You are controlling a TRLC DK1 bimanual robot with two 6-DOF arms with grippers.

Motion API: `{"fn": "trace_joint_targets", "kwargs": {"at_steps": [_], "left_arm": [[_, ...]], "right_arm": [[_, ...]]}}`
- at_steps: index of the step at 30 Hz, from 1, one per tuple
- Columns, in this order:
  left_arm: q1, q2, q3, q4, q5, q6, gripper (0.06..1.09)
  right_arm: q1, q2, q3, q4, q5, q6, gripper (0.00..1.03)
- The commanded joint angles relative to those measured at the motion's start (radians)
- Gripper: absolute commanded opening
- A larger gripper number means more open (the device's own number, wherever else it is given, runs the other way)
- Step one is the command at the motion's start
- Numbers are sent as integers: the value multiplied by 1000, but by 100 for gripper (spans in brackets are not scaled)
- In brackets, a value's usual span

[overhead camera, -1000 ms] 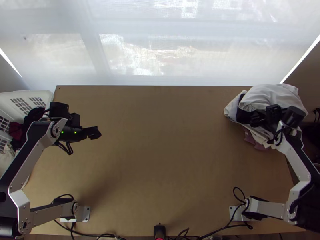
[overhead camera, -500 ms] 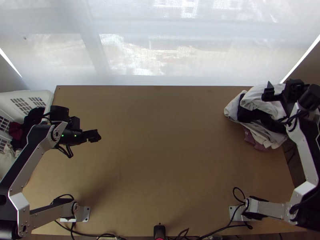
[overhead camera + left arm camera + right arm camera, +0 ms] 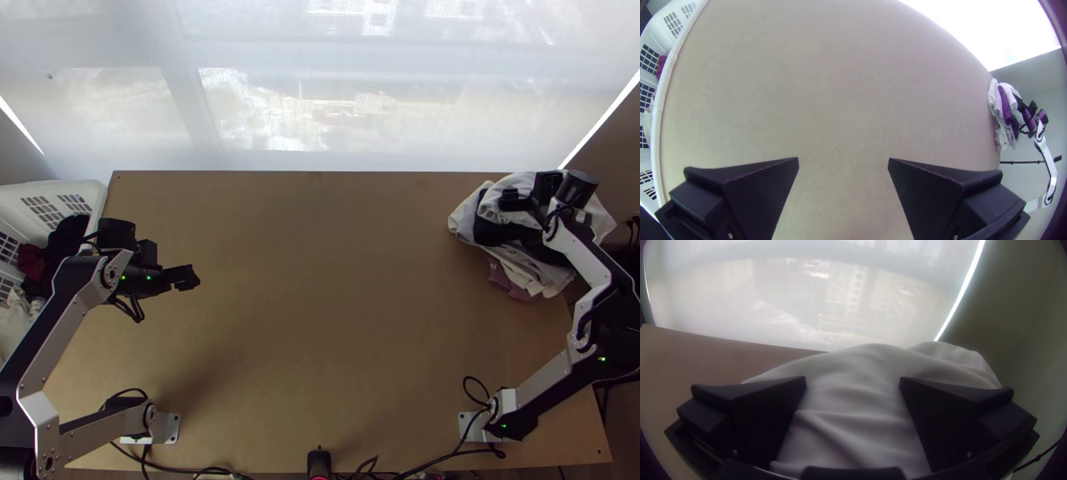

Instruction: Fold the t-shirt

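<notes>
While the left gripper (image 3: 186,277) hangs over the left side of the wooden table (image 3: 320,320), fingers well apart, the right gripper (image 3: 852,380), also spread wide, is at the white cloth (image 3: 858,426) of a bunched clothes pile (image 3: 534,270) in the far right corner. The t-shirt is probably in that pile; which piece it is cannot be told. Closing too deep could catch several layers and drag out extra garments; too shallow a pinch could let the fabric slip. Since the pile seems to lean past the table's right edge, a careless tug might tip pieces off. Broad bare wood between the grippers offers room for spreading and folding, though a white basket (image 3: 94,192) at the left edge could be bumped by leftward swings.
</notes>
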Motion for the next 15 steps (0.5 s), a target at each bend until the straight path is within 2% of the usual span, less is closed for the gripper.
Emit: {"fn": "trace_joint_targets", "kwargs": {"at_steps": [1, 9, 15], "left_arm": [[7, -1, -5, -10, -1, 1, 104], [31, -24, 8, -55, -4, 7, 104], [35, -43, 11, -61, -4, 9, 104]], "right_arm": [[-18, 108, -143, 85, 10, -11, 98], [-42, 147, -239, 161, 8, -37, 98], [-44, 39, -210, 159, 7, -5, 98]]}}
